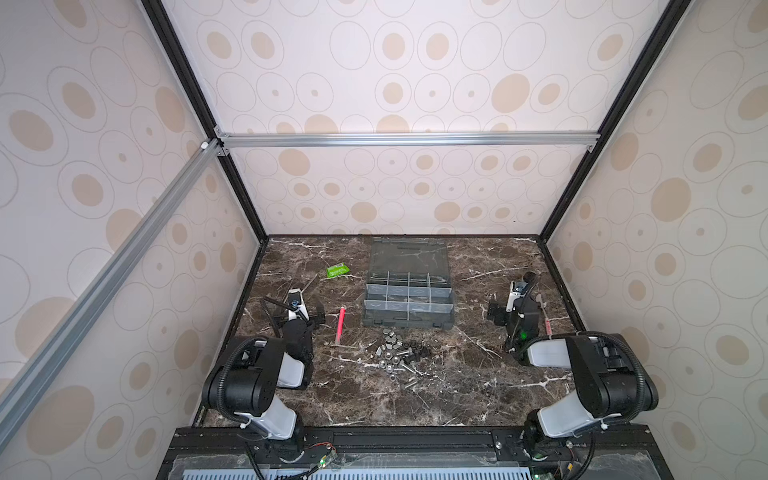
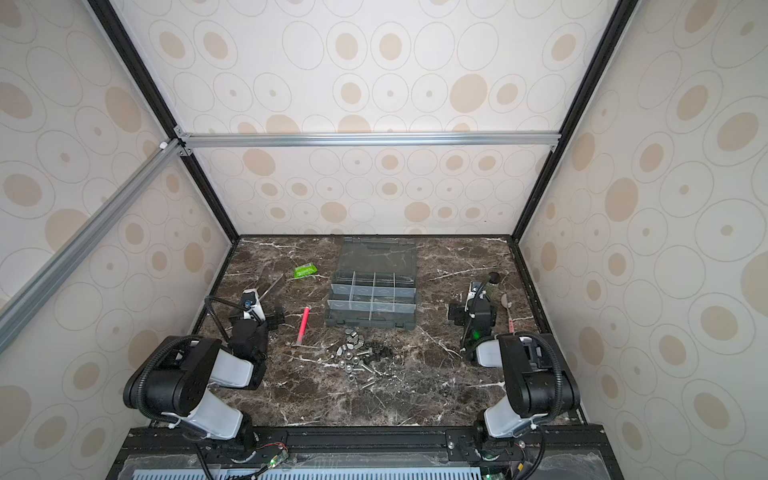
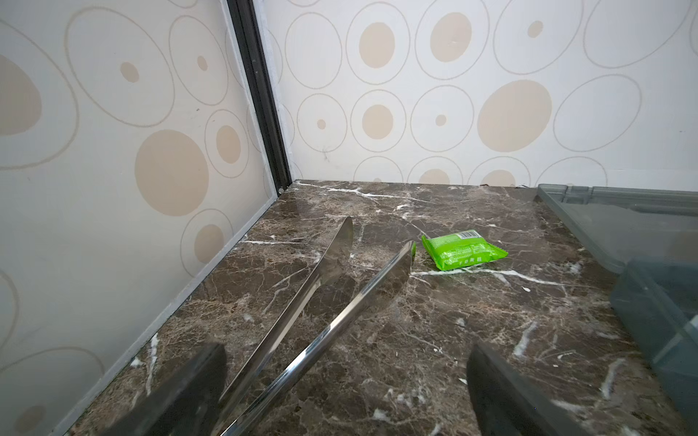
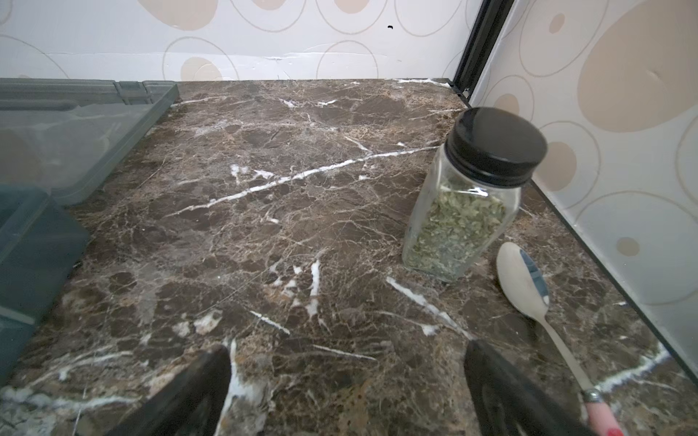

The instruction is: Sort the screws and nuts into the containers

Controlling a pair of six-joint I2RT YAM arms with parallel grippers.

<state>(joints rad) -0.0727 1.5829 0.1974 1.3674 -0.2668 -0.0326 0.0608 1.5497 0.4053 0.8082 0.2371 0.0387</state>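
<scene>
Left hand point(image 3: 347, 362) sits low over the dark marble surface point(image 3: 415, 339), its two black fingers point(image 3: 204, 377) spread as wide as they go and gripping nothing. Long metal tweezers point(image 3: 321, 294) lie between them. Right hand point(image 4: 347, 358) is just as wide open and empty, near a black-capped jar point(image 4: 464, 211) of dried herbs and a spoon point(image 4: 523, 279).

In both top views the screws point(image 1: 406, 368) and nuts point(image 1: 388, 337) lie in one loose heap at the front centre of the surface, between the two arms. They are tiny shiny silver pieces, with a few black screws on the heap's right side. Just behind the heap sits a grey translucent organiser point(image 1: 407, 322) with its lid point(image 1: 399, 253) open flat. Its containers point(image 1: 409, 291) are small compartments split by clear dividers.
</scene>
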